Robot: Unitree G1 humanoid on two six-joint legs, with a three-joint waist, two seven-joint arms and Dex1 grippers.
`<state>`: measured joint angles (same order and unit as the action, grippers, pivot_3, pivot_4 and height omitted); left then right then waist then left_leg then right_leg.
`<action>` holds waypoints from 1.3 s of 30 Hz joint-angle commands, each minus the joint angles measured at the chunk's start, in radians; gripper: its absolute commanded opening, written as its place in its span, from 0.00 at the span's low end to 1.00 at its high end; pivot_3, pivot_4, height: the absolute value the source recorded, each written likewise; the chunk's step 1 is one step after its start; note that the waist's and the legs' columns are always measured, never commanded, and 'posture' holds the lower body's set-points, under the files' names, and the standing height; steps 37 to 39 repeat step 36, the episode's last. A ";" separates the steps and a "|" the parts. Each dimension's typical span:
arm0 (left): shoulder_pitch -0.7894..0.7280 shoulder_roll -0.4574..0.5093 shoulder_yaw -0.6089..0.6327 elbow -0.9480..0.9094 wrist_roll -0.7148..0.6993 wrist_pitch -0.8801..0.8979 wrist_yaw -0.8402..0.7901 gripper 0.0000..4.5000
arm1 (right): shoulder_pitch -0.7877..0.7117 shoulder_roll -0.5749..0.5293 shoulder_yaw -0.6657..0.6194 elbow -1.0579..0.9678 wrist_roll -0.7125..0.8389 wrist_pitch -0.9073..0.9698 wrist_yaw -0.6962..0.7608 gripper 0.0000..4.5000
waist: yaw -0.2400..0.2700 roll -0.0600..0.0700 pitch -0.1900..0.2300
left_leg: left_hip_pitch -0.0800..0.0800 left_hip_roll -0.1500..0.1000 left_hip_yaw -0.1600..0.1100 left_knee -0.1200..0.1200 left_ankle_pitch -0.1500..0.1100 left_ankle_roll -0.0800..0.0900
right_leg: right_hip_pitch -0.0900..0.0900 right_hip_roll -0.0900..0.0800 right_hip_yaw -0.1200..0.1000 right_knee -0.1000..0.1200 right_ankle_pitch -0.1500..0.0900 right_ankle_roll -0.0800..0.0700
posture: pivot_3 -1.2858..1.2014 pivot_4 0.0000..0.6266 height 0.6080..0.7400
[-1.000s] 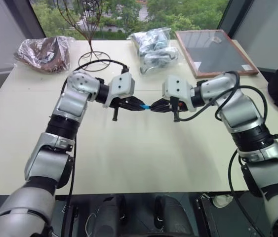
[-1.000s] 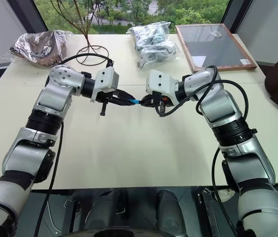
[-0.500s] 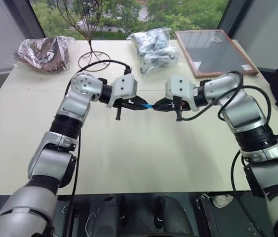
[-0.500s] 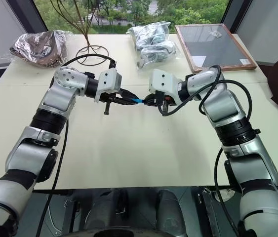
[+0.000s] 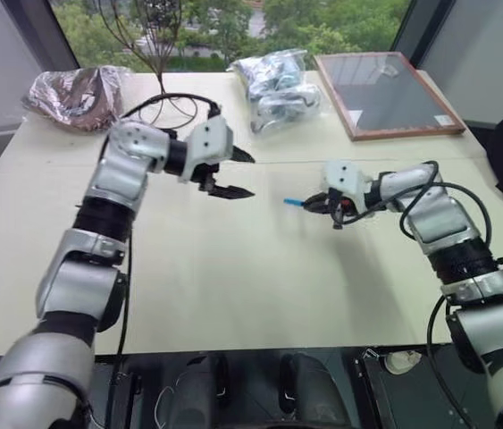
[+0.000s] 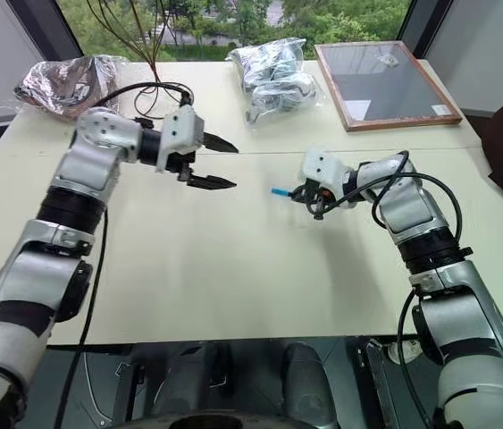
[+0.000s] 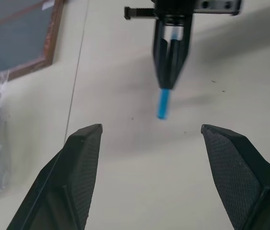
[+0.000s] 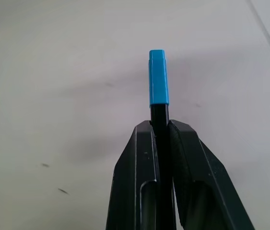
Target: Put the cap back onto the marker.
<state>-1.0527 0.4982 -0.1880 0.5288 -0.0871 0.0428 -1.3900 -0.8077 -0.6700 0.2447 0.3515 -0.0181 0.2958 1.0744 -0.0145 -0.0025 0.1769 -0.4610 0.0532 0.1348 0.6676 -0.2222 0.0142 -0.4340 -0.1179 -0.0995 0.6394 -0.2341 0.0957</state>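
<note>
The cap [image 8: 158, 77] sat on the marker [image 8: 159, 120] clamped in my right gripper [image 5: 322, 204]; my left gripper [image 5: 235, 174] hung wide apart at the left. If seated loosely, it could slip off

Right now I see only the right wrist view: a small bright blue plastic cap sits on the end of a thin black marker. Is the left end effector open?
Observer: Yes. The left end effector is open, its two black fingers wide apart with nothing between them.
Operator: Is it close to the cap?
Observer: No. In the left wrist view the small bright blue plastic cap points toward it, with bare beige table between them.
Operator: What holds the marker?
Observer: The right end effector, shut on the thin black marker, low over the table.
</note>
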 commanded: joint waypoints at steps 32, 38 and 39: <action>0.630 -0.170 0.403 -0.588 -0.132 0.459 1.073 0.77 | 0.270 0.044 -0.513 -0.263 0.166 0.487 -0.633 0.98 | 0.003 -0.001 -0.001 | 0.003 -0.001 -0.002 0.002 -0.002 0.004 | 0.003 -0.001 0.001 0.005 -0.001 0.001 | 0.52 0.24 1.00; 0.702 -0.112 0.428 -0.613 -0.138 0.434 1.061 0.77 | 0.273 -0.031 -0.558 -0.142 0.149 0.243 -0.642 0.98 | 0.003 -0.001 -0.001 | 0.003 -0.001 -0.001 0.000 -0.002 0.004 | 0.002 -0.001 0.001 0.004 -0.001 0.001 | 0.52 0.24 1.00; 0.702 -0.112 0.428 -0.613 -0.138 0.434 1.061 0.77 | 0.273 -0.031 -0.558 -0.142 0.149 0.243 -0.642 0.98 | 0.003 -0.001 -0.001 | 0.003 -0.001 -0.001 0.000 -0.002 0.004 | 0.002 -0.001 0.001 0.004 -0.001 0.001 | 0.52 0.24 1.00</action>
